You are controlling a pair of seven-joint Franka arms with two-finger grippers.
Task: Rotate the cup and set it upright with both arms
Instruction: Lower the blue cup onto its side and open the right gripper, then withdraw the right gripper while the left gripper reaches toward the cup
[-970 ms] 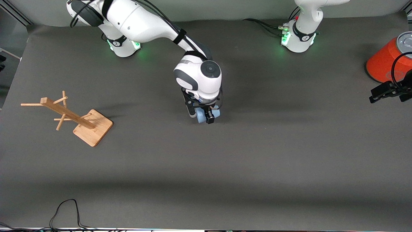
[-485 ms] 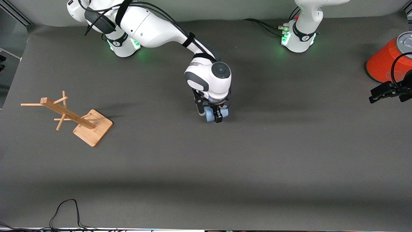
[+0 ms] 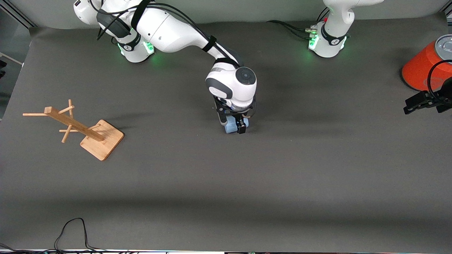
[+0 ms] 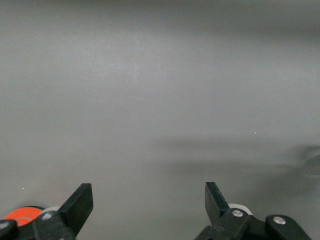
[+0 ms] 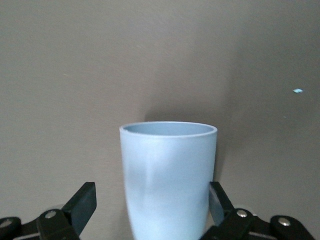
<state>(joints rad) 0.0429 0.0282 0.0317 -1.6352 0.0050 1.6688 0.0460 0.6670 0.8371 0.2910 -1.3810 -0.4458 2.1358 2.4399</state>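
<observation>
With my right hand point(image 3: 235, 126) lowered around the cup point(image 3: 233, 127) near the middle of the bench point(image 3: 226, 183), I judge I am at the letting-go step: the right wrist view shows the cup point(image 5: 169, 177) between my fingers, one finger point(image 5: 82, 205) plainly apart from its wall and the other point(image 5: 218, 202) just beside it, so the hand is spread wide and grips nothing. The cup lies on its side on the bench, its open mouth pointing away from my wrist. It is not yet upright, so the task is only partly done, and I cannot tell whether it will roll once free. My left hand point(image 3: 422, 102) waits wide open and empty, well apart from the cup, over the bench just beside the red can point(image 3: 420, 68) at the left arm's end. The wooden rack point(image 3: 79, 128) stands well apart from the cup, toward the right arm's end. Next I should lift my right hand clear without nudging the cup, then bring the left hand across to it for the tipping grasp
</observation>
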